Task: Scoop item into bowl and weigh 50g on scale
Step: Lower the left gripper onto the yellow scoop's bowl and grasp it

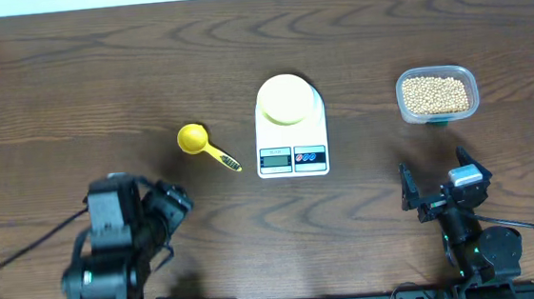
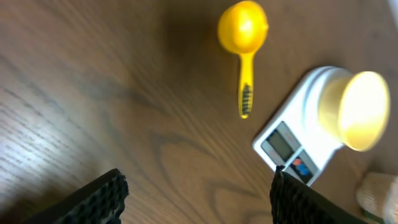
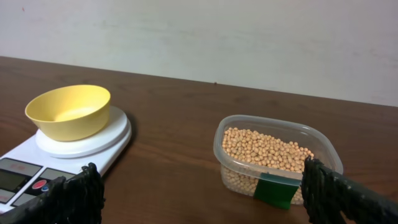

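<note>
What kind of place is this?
Probably an indoor test bench rather than a real kitchen: a dark brown wood-grain table, a plain off-white wall behind it, and a white rectangular digital kitchen scale.

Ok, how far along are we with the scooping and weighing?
Done: the bowl sits on the scale, empty. In hand: nothing; the left gripper and right gripper are both open and hold nothing, and the spoon lies on the table beside the scale. Left: all the beans are in the clear tub, so picking up the spoon, scooping and weighing all remain.
</note>
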